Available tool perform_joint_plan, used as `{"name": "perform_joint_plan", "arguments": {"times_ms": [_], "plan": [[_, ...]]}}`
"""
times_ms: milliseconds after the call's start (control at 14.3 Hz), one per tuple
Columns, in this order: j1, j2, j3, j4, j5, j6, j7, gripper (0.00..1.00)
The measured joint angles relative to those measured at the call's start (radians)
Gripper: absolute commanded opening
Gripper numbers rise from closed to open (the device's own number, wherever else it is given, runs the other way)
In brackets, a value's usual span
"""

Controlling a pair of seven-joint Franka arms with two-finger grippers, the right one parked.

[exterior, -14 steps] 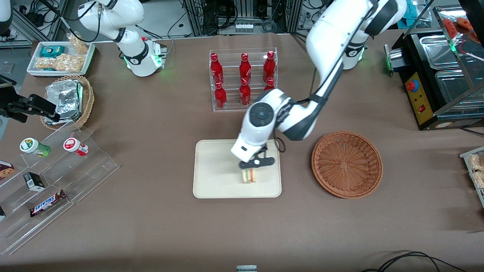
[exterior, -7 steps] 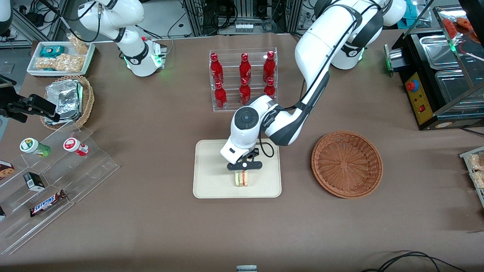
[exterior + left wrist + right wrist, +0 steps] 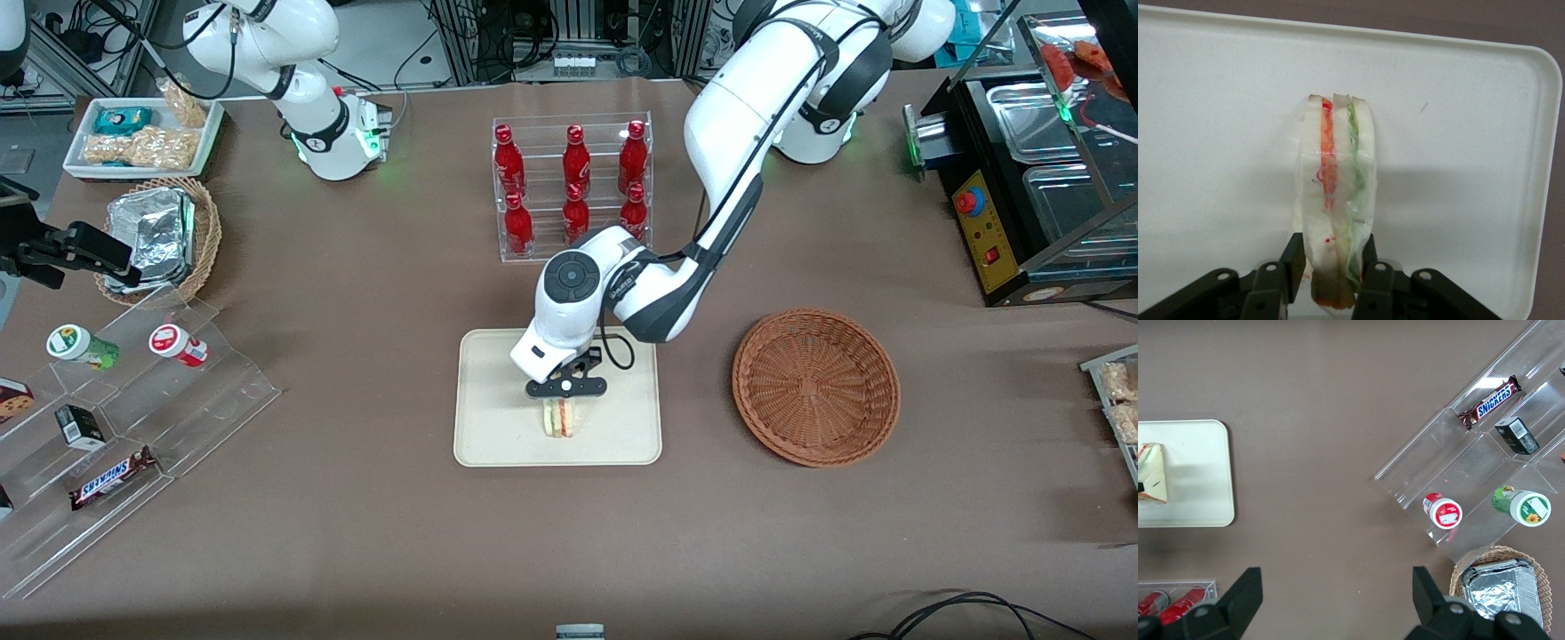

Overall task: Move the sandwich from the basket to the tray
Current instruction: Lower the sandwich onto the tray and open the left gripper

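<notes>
The sandwich (image 3: 560,418) is a clear-wrapped wedge with green and orange-red layers, standing on edge over the middle of the cream tray (image 3: 493,427). My left gripper (image 3: 564,402) is shut on it, one black finger on each bread face. In the left wrist view the sandwich (image 3: 1335,173) sticks out from the gripper (image 3: 1331,267) across the tray (image 3: 1218,100) and casts a shadow on it; I cannot tell whether it touches the tray. The right wrist view shows the sandwich (image 3: 1153,480) on the tray (image 3: 1198,467) too. The reddish-brown basket (image 3: 815,387) lies beside the tray, toward the working arm's end, with nothing in it.
A clear rack of red bottles (image 3: 573,187) stands farther from the front camera than the tray. Toward the parked arm's end are a stepped acrylic snack stand (image 3: 133,418), a tan basket of foil packs (image 3: 160,236) and a white snack bin (image 3: 147,133). A black appliance (image 3: 1031,187) sits at the working arm's end.
The gripper has carried the sandwich a short way across the tray toward the parked arm's end, still shut on it. The basket and tray have not moved.
</notes>
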Motion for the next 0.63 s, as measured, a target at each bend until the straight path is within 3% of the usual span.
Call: {"name": "perform_joint_plan", "arguments": {"times_ms": [210,630], "plan": [[0.002,-0.057,0.001,0.015,0.0,-0.105,-0.007,1.0],[0.049,-0.341,0.047,0.011,0.002,-0.453,-0.02,1.0]]}}
